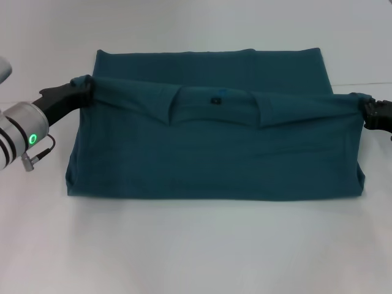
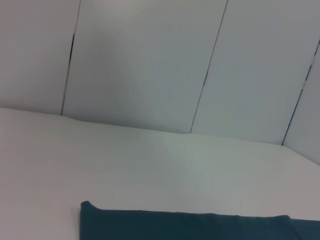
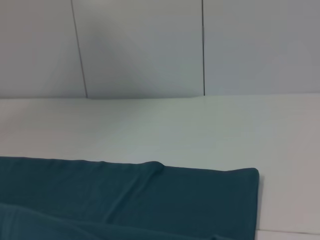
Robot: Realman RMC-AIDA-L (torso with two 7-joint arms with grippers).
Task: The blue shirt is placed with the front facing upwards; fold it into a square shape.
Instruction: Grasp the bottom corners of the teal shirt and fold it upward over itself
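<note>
Teal blue shirt (image 1: 214,153) (folded over), both pincers gripping corners

A plain white bench (image 1: 196,245) spreads beneath and outward past both pincers. In the wrist views, a pale wall (image 2: 150,60) of flat panels with thin dark vertical seams rises at the bench's far edge, beyond the pincers.

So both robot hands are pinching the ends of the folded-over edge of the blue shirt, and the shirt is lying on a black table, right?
Not quite: the table is white, not black, as the head view shows. The rest holds: the left hand and the right hand each grip an end of the folded-over edge of the blue shirt.
</note>
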